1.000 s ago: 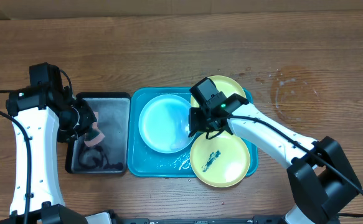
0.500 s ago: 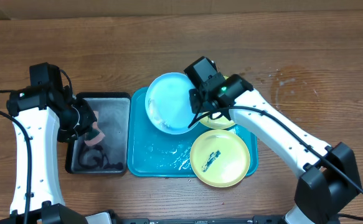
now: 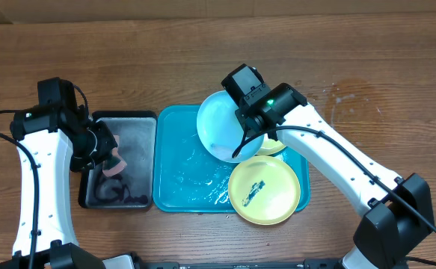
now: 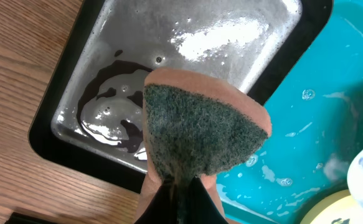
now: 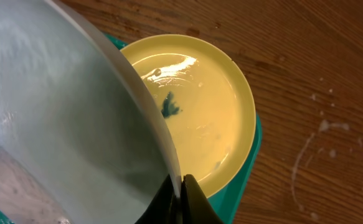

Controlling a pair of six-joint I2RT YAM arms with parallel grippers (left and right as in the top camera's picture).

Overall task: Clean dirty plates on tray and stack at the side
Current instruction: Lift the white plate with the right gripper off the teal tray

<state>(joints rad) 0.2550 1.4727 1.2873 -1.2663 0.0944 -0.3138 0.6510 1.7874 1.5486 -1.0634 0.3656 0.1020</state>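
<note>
My right gripper (image 3: 249, 137) is shut on the rim of the light blue plate (image 3: 221, 123) and holds it tilted above the turquoise tray (image 3: 184, 175). In the right wrist view the plate (image 5: 63, 118) fills the left side, pinched at the jaws (image 5: 182, 186). A yellow-green plate (image 5: 200, 106) with a dark smear lies beneath at the tray's back right. The other yellow-green plate (image 3: 265, 190) with a dark smear lies at the tray's front right. My left gripper (image 4: 182, 193) is shut on a pink sponge with a green scouring face (image 4: 200, 130), over the black tray.
A black tray (image 3: 135, 127) with dirty water stands left of the turquoise tray; it also shows in the left wrist view (image 4: 187, 37). Water marks (image 3: 352, 104) stain the wooden table at the right. The turquoise tray is wet.
My right gripper has lifted the light blue plate off the tray's left half, tilted it on edge and carried it rightward. The left arm has stayed still.
</note>
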